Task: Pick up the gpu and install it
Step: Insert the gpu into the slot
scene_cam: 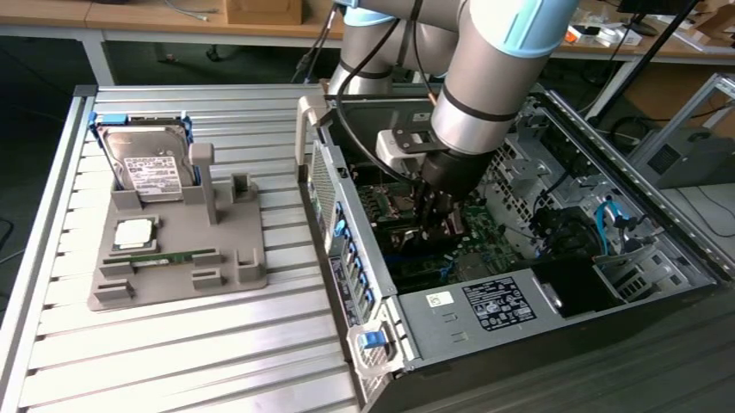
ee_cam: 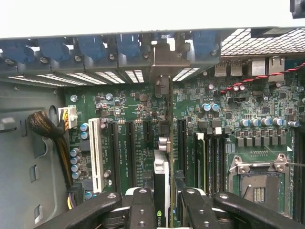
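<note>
- Gripper (ee_cam: pixel 164 210) is clamped on the gpu (ee_cam: pixel 162 174), held edge-on between its fingers.
- The gpu stands upright over the motherboard (ee_cam: pixel 228 109) slots.
- Both are inside the open computer case (scene_cam: pixel 330 168).

The gpu (ee_cam: pixel 162 171) shows edge-on in the wrist view, its faces hidden and its near end cut off by the picture's edge between the fingers of the gripper (ee_cam: pixel 167 202). In the exterior view the arm (scene_cam: pixel 494 77) covers most of it inside the computer case (scene_cam: pixel 327 172).
</note>
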